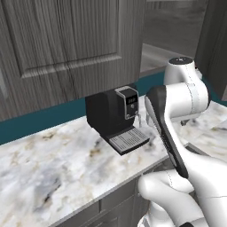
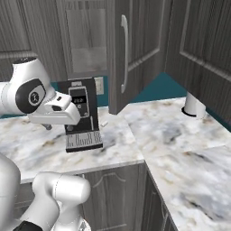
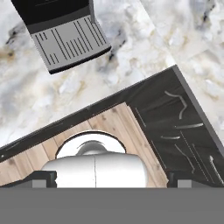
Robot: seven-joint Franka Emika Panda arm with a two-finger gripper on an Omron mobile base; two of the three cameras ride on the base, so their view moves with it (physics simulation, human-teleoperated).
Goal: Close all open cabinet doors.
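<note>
Cabinet doors [image 2: 135, 54] of dark grey wood grain hang above the corner of a marble worktop [image 2: 180, 149]. In the right base view one tall door with a slim vertical silver handle [image 2: 124, 47] stands swung outward, its edge toward the camera, and behind it the cabinet interior [image 2: 86, 40] shows pale back panels; what it holds cannot be made out. Another large panel [image 2: 203, 49] juts in at the upper right of that view. In the left base view a wide shaker-framed door [image 1: 66, 44] fills the upper left, over the worktop.

A black coffee machine [image 1: 116, 116] stands on the worktop against the teal backsplash [image 1: 40, 119], its ribbed drip tray [image 1: 128, 141] toward the front edge and nothing resting on it. A white cylindrical object [image 2: 195, 106] stands at the back of the worktop's right leg, near the wall.

The worktop is white marble with grey and tan veining and turns an L-shaped corner. Dark base-cabinet fronts [image 2: 115, 194] run below it. From the hand view, a wooden floor [image 3: 109, 127] lies beneath.

The gripper [image 3: 111, 179] hangs over the floor and the robot's own base, short of the worktop, its fingertips [image 3: 41, 178] spread wide apart with nothing between them.
</note>
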